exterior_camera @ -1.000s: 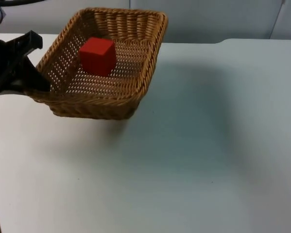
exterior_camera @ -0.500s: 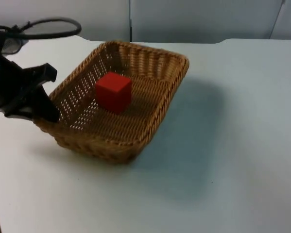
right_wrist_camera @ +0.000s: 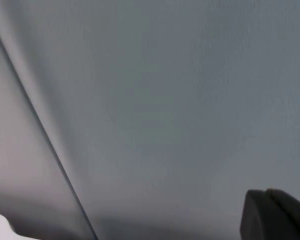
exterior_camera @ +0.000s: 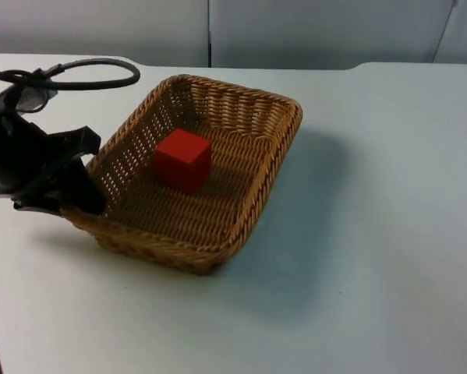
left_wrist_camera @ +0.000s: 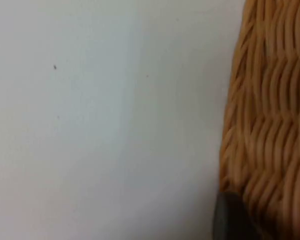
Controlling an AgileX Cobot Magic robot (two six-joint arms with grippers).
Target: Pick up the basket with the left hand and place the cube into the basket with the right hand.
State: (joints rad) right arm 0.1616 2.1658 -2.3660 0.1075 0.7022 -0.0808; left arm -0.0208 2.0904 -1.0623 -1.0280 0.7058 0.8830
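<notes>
Left gripper (exterior_camera: 83, 204) releasing basket (exterior_camera: 241, 218) rim at its left corner. Red cube (exterior_camera: 182, 160) sits inside basket, right of gripper. Basket low, on or just over table (exterior_camera: 373, 234), contact unclear, looks near-level. Right gripper (right_wrist_camera: 272, 215) faces wall, closed and empty.

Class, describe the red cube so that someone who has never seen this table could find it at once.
Start at the white table top and find the rectangular woven wicker basket on its left half, its left rim being released by the left end effector. Inside, on the basket's floor, sits the red cube. It is the one solid, bright red thing among tan weave and black arm.
</notes>
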